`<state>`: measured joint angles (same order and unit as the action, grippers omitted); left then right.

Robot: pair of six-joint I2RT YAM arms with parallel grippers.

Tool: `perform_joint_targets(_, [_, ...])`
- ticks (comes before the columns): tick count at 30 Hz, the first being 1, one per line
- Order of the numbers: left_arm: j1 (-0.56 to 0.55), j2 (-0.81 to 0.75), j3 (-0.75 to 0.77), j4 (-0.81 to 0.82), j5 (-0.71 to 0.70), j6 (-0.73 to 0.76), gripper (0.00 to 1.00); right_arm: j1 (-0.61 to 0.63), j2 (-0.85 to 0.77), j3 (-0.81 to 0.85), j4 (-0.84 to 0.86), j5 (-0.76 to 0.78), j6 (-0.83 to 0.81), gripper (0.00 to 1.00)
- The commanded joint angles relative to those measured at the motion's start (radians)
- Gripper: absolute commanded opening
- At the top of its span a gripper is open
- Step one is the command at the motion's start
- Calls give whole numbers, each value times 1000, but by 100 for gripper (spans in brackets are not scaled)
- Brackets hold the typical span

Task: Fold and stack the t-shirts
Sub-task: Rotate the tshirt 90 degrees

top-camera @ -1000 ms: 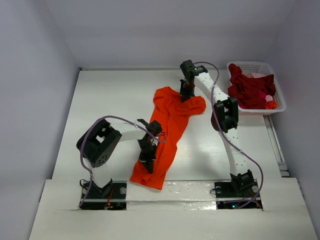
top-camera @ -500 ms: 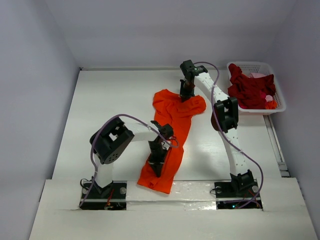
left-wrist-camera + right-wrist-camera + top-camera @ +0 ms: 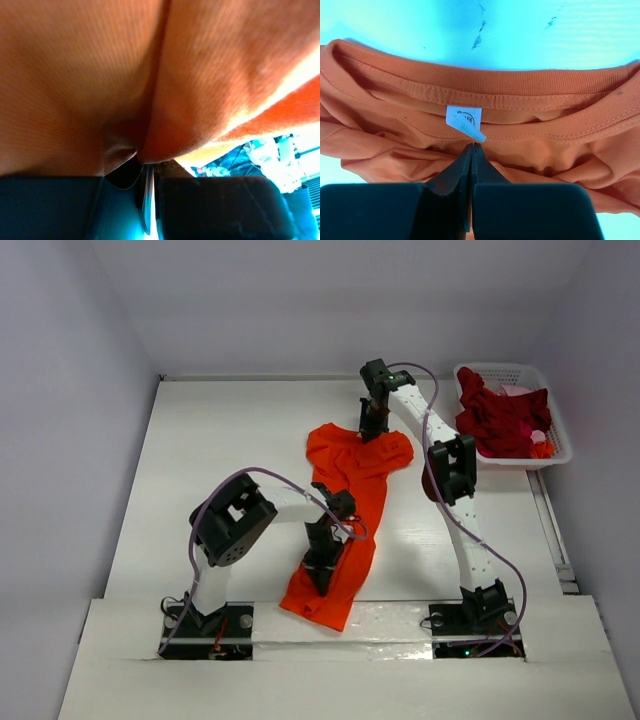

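Observation:
The bright orange t-shirt point(image 3: 352, 490) lies in a long crumpled strip from mid-table down to the near edge. My left gripper point(image 3: 322, 575) is shut on its lower part; in the left wrist view orange cloth point(image 3: 210, 75) fills the frame and bunches into the closed left gripper point(image 3: 149, 162). My right gripper point(image 3: 372, 430) is at the shirt's far end. In the right wrist view the right gripper point(image 3: 471, 145) is shut on a fold of the orange t-shirt point(image 3: 545, 145) just below the collar and the white neck label point(image 3: 464, 120). More t-shirts, dark red point(image 3: 500, 420) and pale pink point(image 3: 518, 391), are piled in the basket.
A white lattice basket point(image 3: 562, 445) stands at the back right of the table, beside the right arm's elbow point(image 3: 452, 468). The left arm's elbow point(image 3: 232, 530) rises over the near left. Grey walls close in the table on three sides.
My left gripper has carried the shirt's lower end to the right, so the strip now hangs straighter under the collar. The right gripper has stayed in place.

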<state>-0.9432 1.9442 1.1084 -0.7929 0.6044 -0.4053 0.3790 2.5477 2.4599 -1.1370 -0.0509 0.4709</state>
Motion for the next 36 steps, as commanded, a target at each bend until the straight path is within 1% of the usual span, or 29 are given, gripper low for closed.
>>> perform_joint_targets(1, [-9,18,30,-6,-43,14,0,0,11,48,3,-1,-2,0])
perform_joint_targets(4, [1,-19,31,-26,-64,0,0,0,2,39,3,6,-3,0])
perform_joint_targets(9, [85,-137,11,-48,-184,-61,0,0,-12,31,3,20,-8,0])
perform_joint_targets(12, [132,-203,40,-71,-233,-85,0,0,-23,25,3,19,-8,0])
perform_joint_targets(15, [144,-243,99,-121,-287,-93,0,0,-36,11,3,20,-8,0])
perform_joint_targets(18, [155,-286,122,-137,-328,-105,0,0,-55,-6,0,26,-8,0])
perform_joint_targets(21, [199,-329,183,-122,-437,-113,0,0,-84,-44,9,46,-9,0])
perform_joint_targets(22, [220,-329,214,-82,-455,-113,0,0,-107,-58,13,48,-8,0])
perform_joint_targets(23, [268,-324,232,-59,-485,-104,0,-9,-124,-93,19,83,-6,0])
perform_joint_targets(24, [288,-298,252,-37,-509,-99,0,-9,-141,-113,23,88,-5,0])
perform_joint_targets(25, [306,-282,305,-2,-535,-98,0,-9,-179,-133,26,107,-5,0])
perform_joint_targets(26, [335,-263,330,20,-586,-96,0,-20,-200,-175,35,120,-8,0])
perform_joint_targets(29, [375,-211,428,107,-652,-89,0,-34,-286,-231,46,157,-15,0])
perform_joint_targets(30, [406,-193,456,122,-657,-87,0,-48,-305,-254,49,161,-20,0])
perform_joint_targets(32, [434,-176,511,179,-661,-84,0,-61,-334,-268,45,171,-26,0])
perform_joint_targets(33, [458,-157,521,201,-661,-73,0,-72,-354,-271,42,177,-29,0])
perform_joint_targets(35, [477,-131,530,268,-629,-64,0,-72,-371,-283,37,189,-32,0])
perform_joint_targets(36, [477,-95,528,286,-614,-61,0,-72,-388,-294,40,192,-35,0])
